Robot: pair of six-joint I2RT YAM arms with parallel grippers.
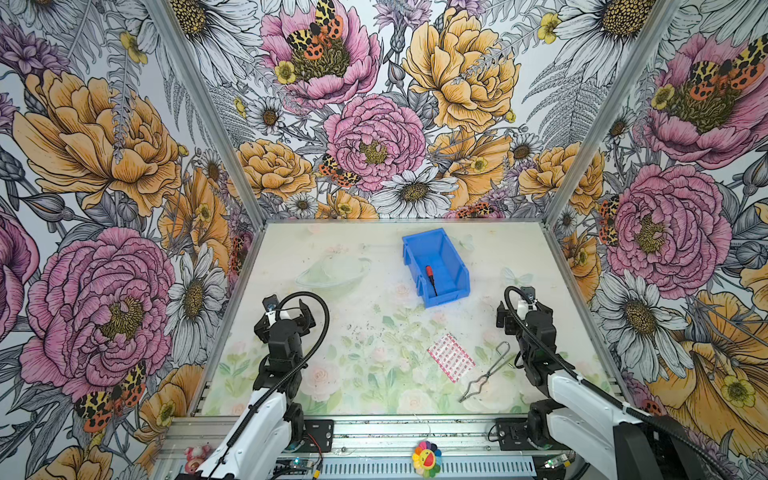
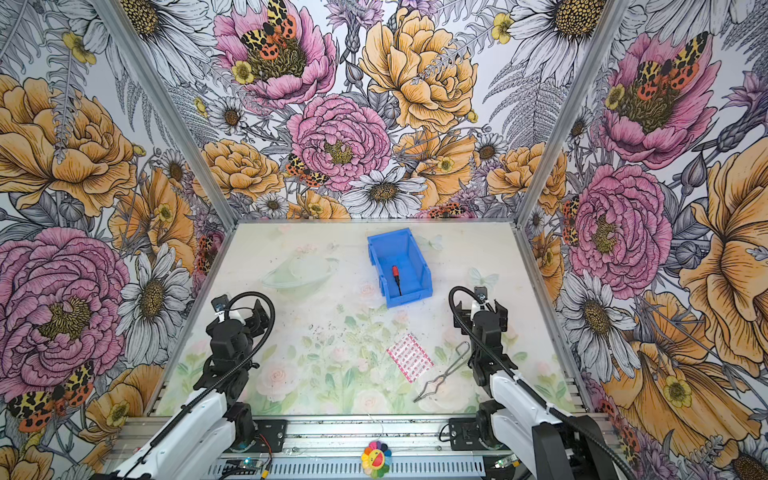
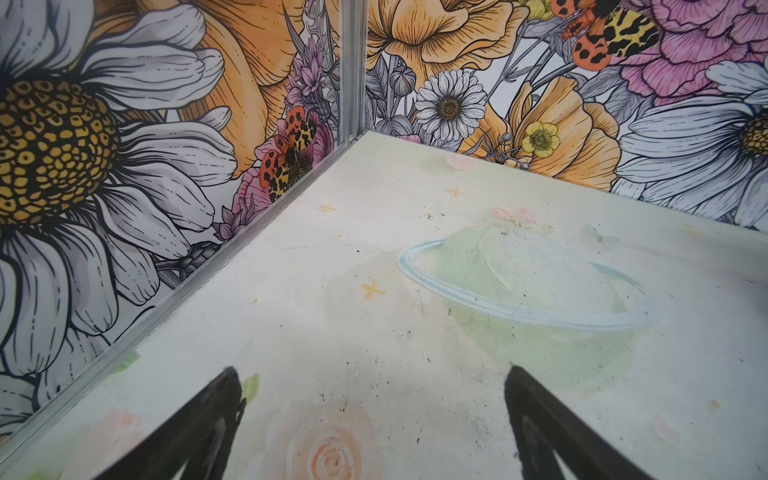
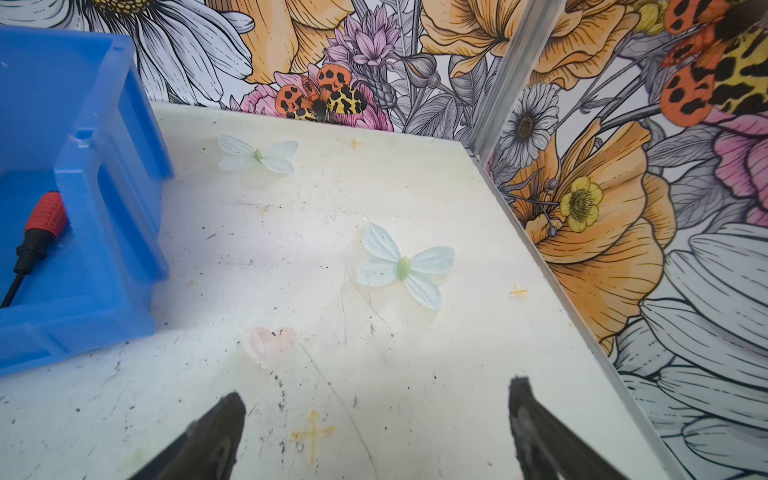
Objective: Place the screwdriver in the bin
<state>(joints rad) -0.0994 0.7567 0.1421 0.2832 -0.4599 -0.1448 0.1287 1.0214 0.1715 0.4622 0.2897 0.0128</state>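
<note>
The screwdriver (image 1: 430, 280) lay inside the bin (image 1: 456, 270), handle toward the back wall, shaft toward the arms. My left gripper (image 3: 372, 378) and right gripper (image 4: 376, 399) stood spread and empty, the right nearer.

Bin (image 4: 124, 174): smooth moulded plastic, slight sheen. Screwdriver (image 4: 30, 245): ribbed plastic handle, dark matt metal shaft; tongs (image 1: 483, 378) are bare shiny wire. Bench (image 4: 374, 332): matt printed surface, scuffed and speckled with dark grit.
</note>
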